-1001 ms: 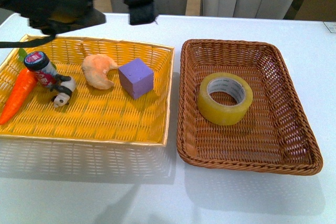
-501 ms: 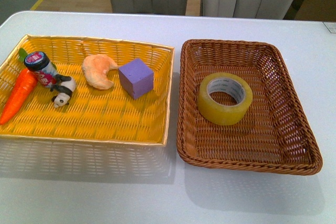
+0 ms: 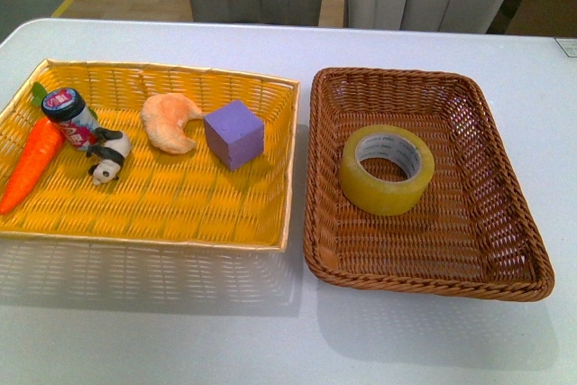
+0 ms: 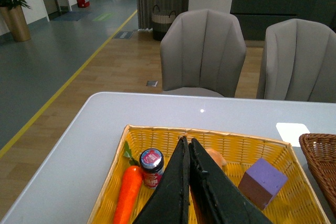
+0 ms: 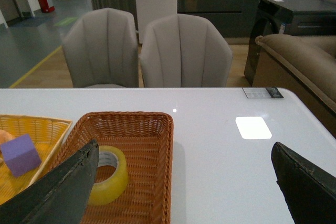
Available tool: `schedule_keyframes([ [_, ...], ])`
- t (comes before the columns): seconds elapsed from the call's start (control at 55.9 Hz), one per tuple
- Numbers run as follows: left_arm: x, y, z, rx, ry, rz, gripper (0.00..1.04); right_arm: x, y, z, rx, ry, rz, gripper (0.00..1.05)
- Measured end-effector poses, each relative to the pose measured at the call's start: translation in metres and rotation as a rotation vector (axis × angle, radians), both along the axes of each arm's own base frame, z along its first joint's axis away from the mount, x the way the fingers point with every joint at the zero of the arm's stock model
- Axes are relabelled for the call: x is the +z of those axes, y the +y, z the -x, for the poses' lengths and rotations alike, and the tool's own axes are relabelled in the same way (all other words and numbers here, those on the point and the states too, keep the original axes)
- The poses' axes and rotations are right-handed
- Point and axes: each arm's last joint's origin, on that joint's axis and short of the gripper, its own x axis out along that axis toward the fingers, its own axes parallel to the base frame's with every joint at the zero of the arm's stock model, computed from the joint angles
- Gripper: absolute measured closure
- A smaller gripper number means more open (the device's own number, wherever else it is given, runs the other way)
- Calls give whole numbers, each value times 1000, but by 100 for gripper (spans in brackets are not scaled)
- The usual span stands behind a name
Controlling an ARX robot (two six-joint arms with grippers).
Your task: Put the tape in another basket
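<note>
1. The tape (image 3: 387, 169) lies flat, core up, in the brown basket (image 3: 433, 286), a little left of centre and towards the far side. It touches neither wall. No arm shows in the front view.

2. The left gripper (image 4: 188, 145) hangs over the yellow basket (image 3: 288, 164), and its two dark fingers are pressed together with only a sliver between them. Nothing is held.

3. The right gripper (image 5: 184, 182) hangs near the brown basket with its fingers spread wide, one at each side of its own view, empty. The tape sits in the gap between them, further off.

4. Judgement: the roll is already in a basket and both arms are off it. Either the move is finished, or the tape must go to the yellow basket; the frames do not settle which.

5. Risks if a grasp comes next:
   - The roll is wide and smooth. Fingers closing across the outer wall could slip off, so pinching one wall through the core looks safer.
   - The braided rim stands high on the left. A low carry could knock the roll against it.
   - The yellow basket is crowded: carrot (image 3: 32, 161), small jar (image 3: 70, 116), panda figure (image 3: 107, 156), croissant (image 3: 170, 121), purple cube (image 3: 233, 133). The bare near part is the safe drop spot.
</note>
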Motion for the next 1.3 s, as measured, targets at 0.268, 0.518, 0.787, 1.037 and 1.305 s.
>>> schedule_keyframes([
  [0.268, -12, 12, 20, -3, 4, -1, 103, 0, 0, 0, 1, 0, 0, 9],
  [0.518, -9, 12, 34, -1, -7, -2, 103, 0, 0, 0, 0, 0, 0, 9],
  [0.787, -5, 12, 45, -1, -21, -2, 103, 0, 0, 0, 0, 0, 0, 9],
  [1.037, -3, 12, 54, -1, -27, -2, 103, 0, 0, 0, 0, 0, 0, 9],
  [1.305, -3, 12, 61, -1, -28, -2, 103, 0, 0, 0, 0, 0, 0, 9],
])
